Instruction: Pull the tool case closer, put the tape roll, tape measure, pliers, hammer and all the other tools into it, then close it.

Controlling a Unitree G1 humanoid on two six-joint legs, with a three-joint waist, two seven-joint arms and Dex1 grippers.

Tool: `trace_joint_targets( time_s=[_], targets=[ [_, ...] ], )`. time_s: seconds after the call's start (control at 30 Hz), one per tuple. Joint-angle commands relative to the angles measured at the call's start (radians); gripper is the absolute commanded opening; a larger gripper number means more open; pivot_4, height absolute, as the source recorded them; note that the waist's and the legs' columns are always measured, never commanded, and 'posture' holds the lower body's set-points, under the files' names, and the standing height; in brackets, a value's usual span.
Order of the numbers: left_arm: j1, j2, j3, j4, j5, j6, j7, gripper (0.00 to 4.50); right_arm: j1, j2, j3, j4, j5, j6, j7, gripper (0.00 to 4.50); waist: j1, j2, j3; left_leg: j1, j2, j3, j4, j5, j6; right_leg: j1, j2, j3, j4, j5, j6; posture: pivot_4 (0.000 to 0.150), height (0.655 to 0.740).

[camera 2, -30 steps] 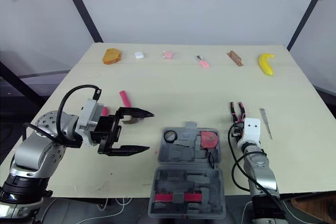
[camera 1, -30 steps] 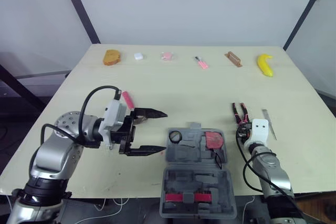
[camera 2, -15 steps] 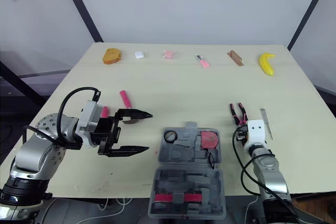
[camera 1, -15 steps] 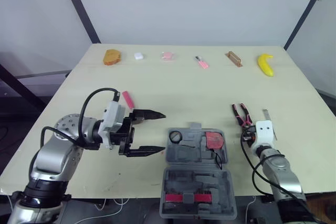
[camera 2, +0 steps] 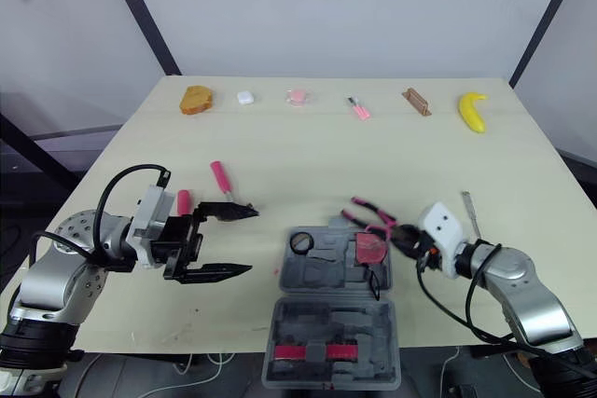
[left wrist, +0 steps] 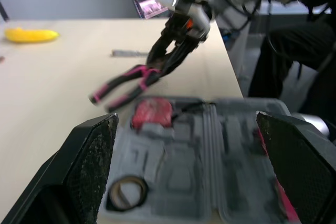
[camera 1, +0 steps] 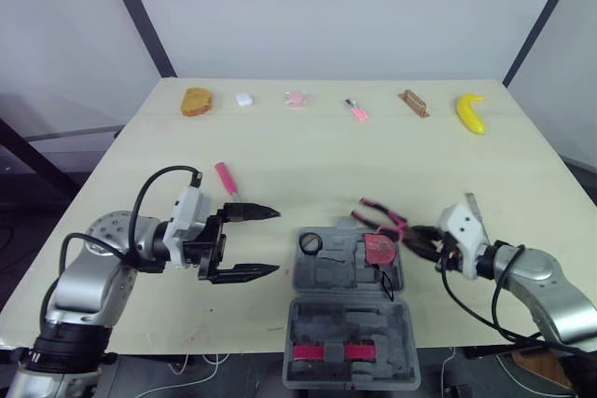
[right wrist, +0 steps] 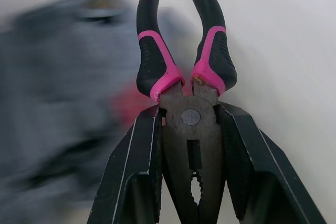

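Grey plastic tool case (camera 1: 350, 323) lies open at the near edge of the pale wooden table (camera 1: 308, 151), lid half nearest. In its far half: black tape roll (camera 1: 312, 243) in the left pocket, red tape measure (camera 1: 379, 249) on the right.

Left gripper (camera 1: 277, 241) hovers just left of the case, fingers spread wide, nothing between them.

Right gripper (camera 1: 424, 240) is just right of the case's far right corner, clamped on the head of the black-and-pink-handled pliers (camera 1: 378, 219). Handles stick out over the case's far edge, just beyond the tape measure.

Pink-handled tool (camera 1: 225, 179) lies on the table beyond and left of the case. Flat metal blade (camera 1: 474, 207) lies beyond its right side.

Well beyond the case, a row along the far edge: brown bread-like lump (camera 1: 197, 101), small white piece (camera 1: 243, 99), pink piece (camera 1: 296, 99), thin pink stick (camera 1: 355, 110), brown block (camera 1: 413, 103), yellow banana (camera 1: 470, 114).
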Motion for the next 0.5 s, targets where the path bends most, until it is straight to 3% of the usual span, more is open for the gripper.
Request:
trace_joint_targets(
  time_s=[0.03, 0.2, 0.5],
  targets=[
    [0.019, 0.014, 0.029, 0.005, -0.016, -0.019, -0.038, 4.5, -0.061, -0.04, 0.068, -0.082, -0.013, 0.034, 0.07, 1.0, 0.005, 0.0, 0.0, 0.0, 0.0, 0.0, 0.001, 0.0, 0.0, 0.0, 0.0, 0.0, 0.001, 0.0, 0.0, 0.15, 0.74],
    [0.086, 0.046, 0.043, 0.036, 0.012, -0.086, -0.111, 4.5, -0.161, -0.048, 0.199, -0.109, -0.092, 0.128, 0.074, 1.0, -0.002, 0.0, 0.0, 0.0, 0.0, -0.001, 0.003, 0.0, 0.0, 0.0, 0.0, -0.001, 0.002, 0.0, 0.0, 0.15, 0.74],
    [0.137, 0.068, 0.061, 0.076, 0.018, -0.142, -0.123, 4.5, -0.213, -0.043, 0.301, -0.131, -0.195, 0.173, 0.063, 1.0, 0.008, -0.001, 0.0, -0.001, 0.0, -0.001, 0.005, 0.0, 0.0, 0.0, 0.0, -0.002, 0.002, 0.0, 0.0, 0.15, 0.74]
  ],
)
